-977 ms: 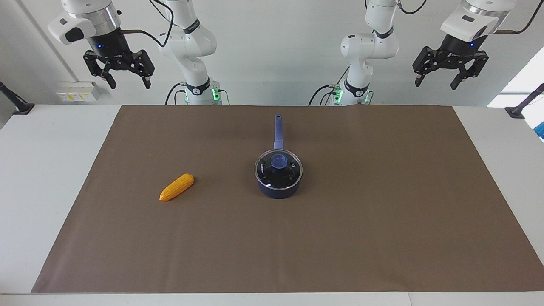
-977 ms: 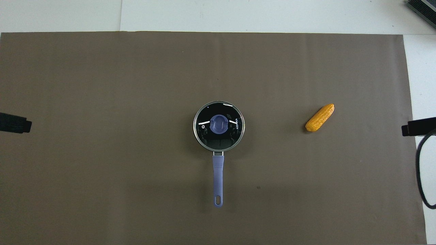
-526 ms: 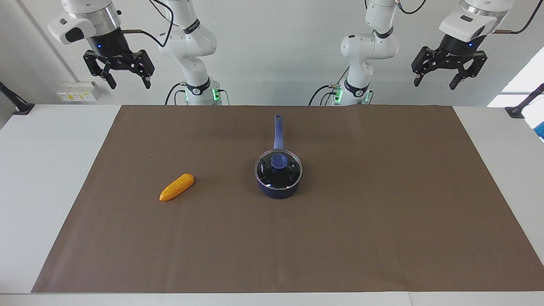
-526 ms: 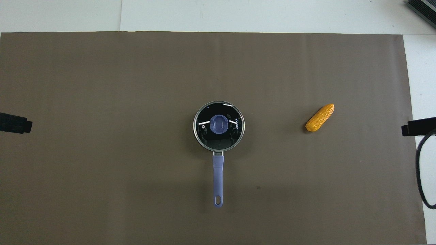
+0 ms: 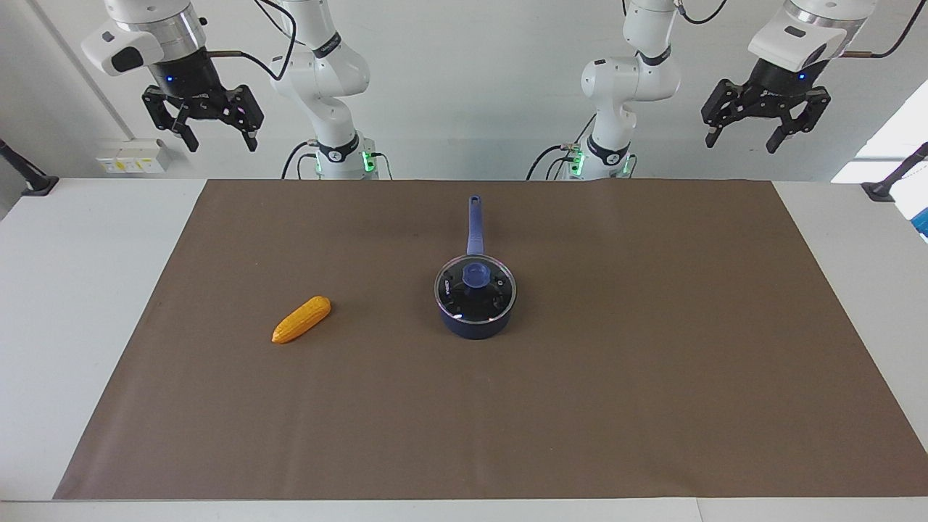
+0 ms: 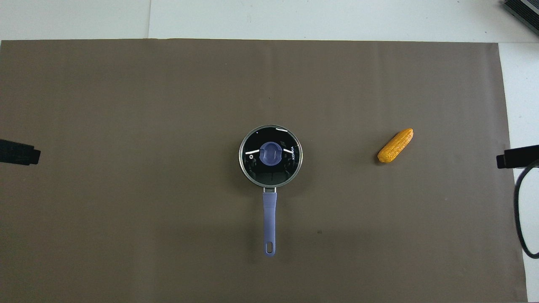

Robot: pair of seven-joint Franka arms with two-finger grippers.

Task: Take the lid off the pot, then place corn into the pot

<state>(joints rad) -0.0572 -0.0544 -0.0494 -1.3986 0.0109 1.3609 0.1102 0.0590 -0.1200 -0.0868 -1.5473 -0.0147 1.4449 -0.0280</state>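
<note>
While the round clear glass lid [image 5: 475,288] with its metal rim and blue centre knob sits squarely on the pot, it closes the vessel fully. That small dark navy-blue saucepan [image 5: 475,324] stands upright near the middle of the brown mat [image 5: 652,377], its long straight blue handle [image 5: 474,225] pointing toward the robots. Through the glass only a black inside shows; whether anything lies within cannot be confirmed from either view.

Beside the pot, toward the right arm's end of the table and well apart from it, lies the yellow-orange bumpy toy corn cob [image 5: 301,320]. It rests flat on the mat at a slant, its tapered end pointing away from the robots and toward the mat's edge, its blunt end nearer to the robots.

Right gripper [image 5: 217,139] hangs high in the air at its own arm's end of the table, in line with the middle of the mat's side edge. Its fingers are spread wide and carry nothing. Left gripper [image 5: 744,140] hangs likewise high at the left arm's end, fingers parted wide and empty. Both arms wait, clear of pot, lid and corn. In the overhead view only dark tips show at the frame's edges.

A looped black cable [image 6: 522,210] hangs in the air from the right arm.
</note>
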